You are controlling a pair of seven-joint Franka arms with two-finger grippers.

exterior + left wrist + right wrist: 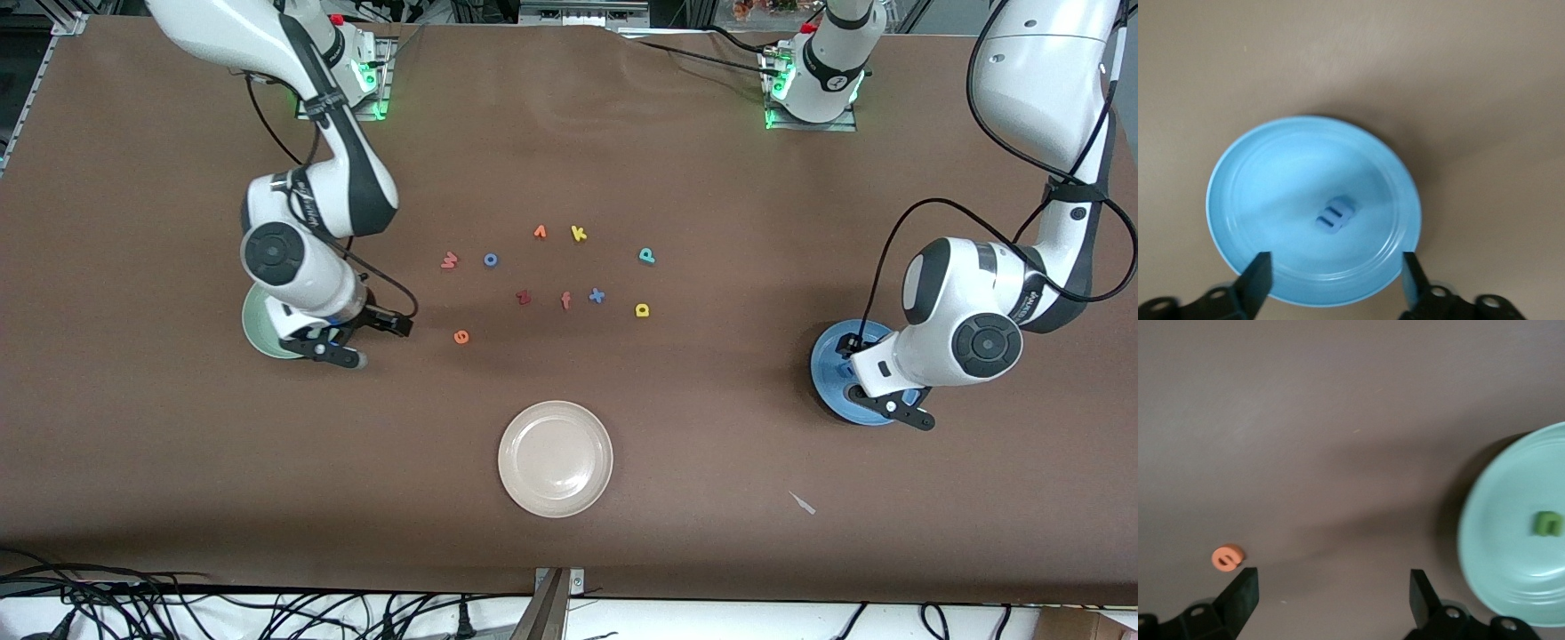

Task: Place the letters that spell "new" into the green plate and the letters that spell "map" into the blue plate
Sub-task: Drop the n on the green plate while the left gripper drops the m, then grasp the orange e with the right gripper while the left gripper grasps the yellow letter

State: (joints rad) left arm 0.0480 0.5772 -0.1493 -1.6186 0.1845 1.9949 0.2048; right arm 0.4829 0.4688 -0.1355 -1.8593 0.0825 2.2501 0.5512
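While both arms reach out over the table (711, 498), each hand is seen spread wide with nothing held between its fingers. The left hand (1337, 275) hangs over the blue plate (1258, 180), which lies toward the left arm's end of the table, and the blue m (1334, 217) is found lying flat near the middle of that plate, clear of the fingers (1258, 273). The right hand (1331, 593) is placed over bare table just beside the green plate (1498, 547), at the right arm's end, and the green n (1547, 523) is seen lying inside that plate. The orange e (1227, 557) lies on the table close by one fingertip of the right hand without touching it.

In the front view the remaining letters are scattered across the middle of the table, between the two plates. The pinkish-red w (449, 260) lies toward the right arm's end, with the blue o (490, 260) just beside it. The teal p (647, 256) and the yellow a (642, 309) lie toward the left arm's end, the a nearer the front camera. Between them are found an orange letter (540, 232), the yellow k (579, 234), the dark red z (523, 298), an orange-red f (565, 300) and the blue x (597, 296). A beige-white plate (524, 484) lies nearer the front camera than all the letters.
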